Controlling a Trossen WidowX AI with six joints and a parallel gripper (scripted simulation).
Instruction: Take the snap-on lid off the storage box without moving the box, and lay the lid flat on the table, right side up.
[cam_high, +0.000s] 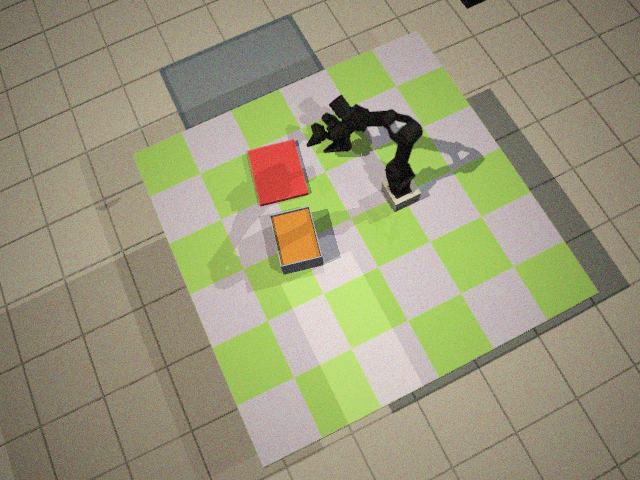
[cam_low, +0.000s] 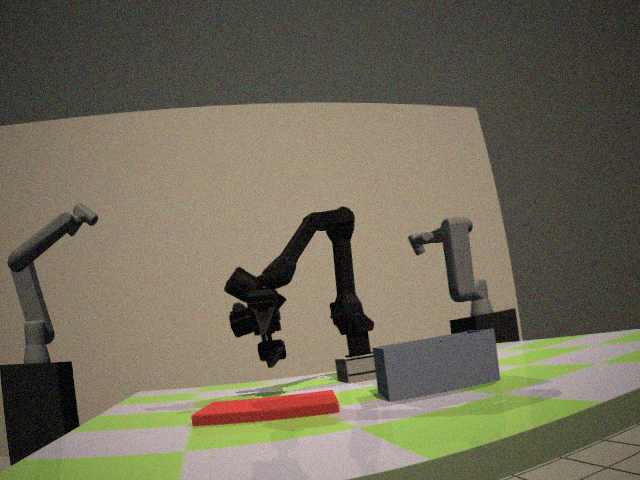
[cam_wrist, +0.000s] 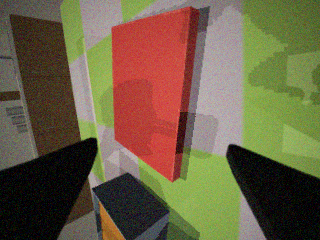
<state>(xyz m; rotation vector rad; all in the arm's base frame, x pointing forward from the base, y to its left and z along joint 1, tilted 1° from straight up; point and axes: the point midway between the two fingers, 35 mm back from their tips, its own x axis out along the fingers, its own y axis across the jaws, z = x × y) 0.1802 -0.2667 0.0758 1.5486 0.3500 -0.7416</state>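
I see the red lid (cam_high: 277, 172) lying flat on the checkered surface (cam_high: 454, 330), off the storage box (cam_high: 297, 238) and just beside it, with a narrow strip of surface between the two. From the top view the box stands open, its orange inside showing within grey walls, and the lid's long side runs roughly in line with the box's. The exterior view gives me what the top cannot: the lid (cam_low: 264, 407) sits low and level on the surface, its upper face even, while the box (cam_low: 436, 363) appears only as a plain grey wall, its inside hidden from that angle.

My gripper (cam_high: 324, 140) hangs above the surface near the lid's far corner, close to it but not over its middle. In the exterior view the gripper (cam_low: 270, 353) is clearly lifted off the lid, with air between them and its shadow falling on the surface behind the lid. The wrist view settles the state: both dark fingers spread wide at the frame's lower corners, nothing between them, so the gripper is released and empty. Between them I look down on the lid (cam_wrist: 150, 95), with a corner of the box (cam_wrist: 131, 207) below it.

The arm's pale base (cam_high: 403, 196) sits well apart from the box. Two grey arms (cam_low: 36, 279) stand behind the surface, visible only from outside.
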